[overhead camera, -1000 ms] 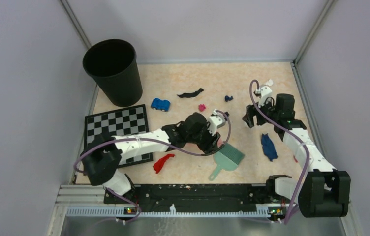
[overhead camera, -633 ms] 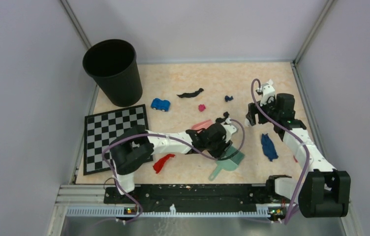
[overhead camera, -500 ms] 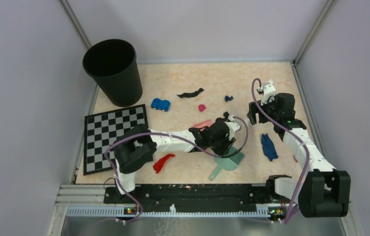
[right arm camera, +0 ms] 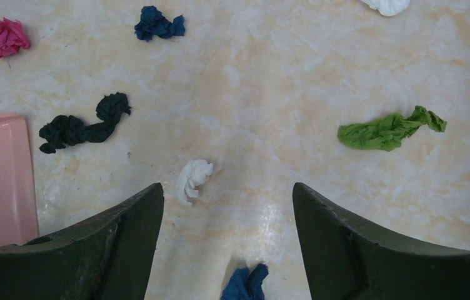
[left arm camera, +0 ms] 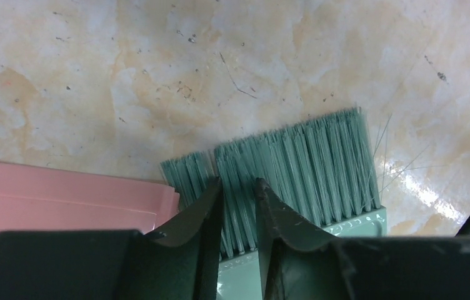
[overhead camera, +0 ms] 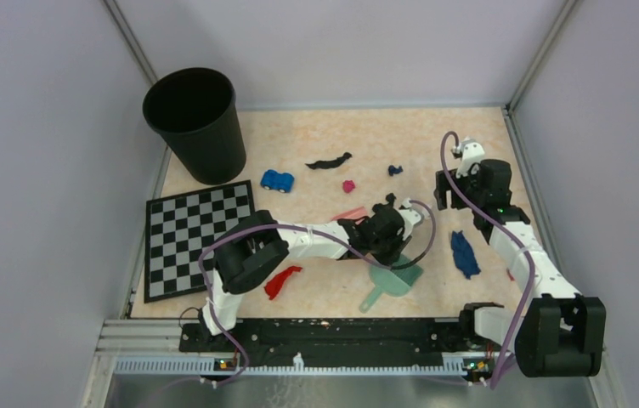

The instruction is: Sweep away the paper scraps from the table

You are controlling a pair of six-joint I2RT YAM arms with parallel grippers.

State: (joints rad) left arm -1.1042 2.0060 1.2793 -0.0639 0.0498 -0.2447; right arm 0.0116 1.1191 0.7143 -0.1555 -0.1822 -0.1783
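Left gripper (left arm camera: 239, 182): jaws narrow, set over the bristle base of a green brush (left arm camera: 295, 169); whether it is gripped cannot be told. The brush is laid just beside a pink dustpan (left arm camera: 64, 194). Right gripper (right arm camera: 226, 206): jaws spread wide, nothing held, poised above the table (right arm camera: 270, 94). Paper scraps (overhead camera: 464, 253) are scattered over the table: black scrap (right arm camera: 82, 125), magenta scrap (right arm camera: 6, 36), dark blue scrap (right arm camera: 157, 24), white scrap (right arm camera: 193, 178), green scrap (right arm camera: 389, 130). A red scrap (overhead camera: 282, 279) is found near the chequered board (overhead camera: 189, 229).
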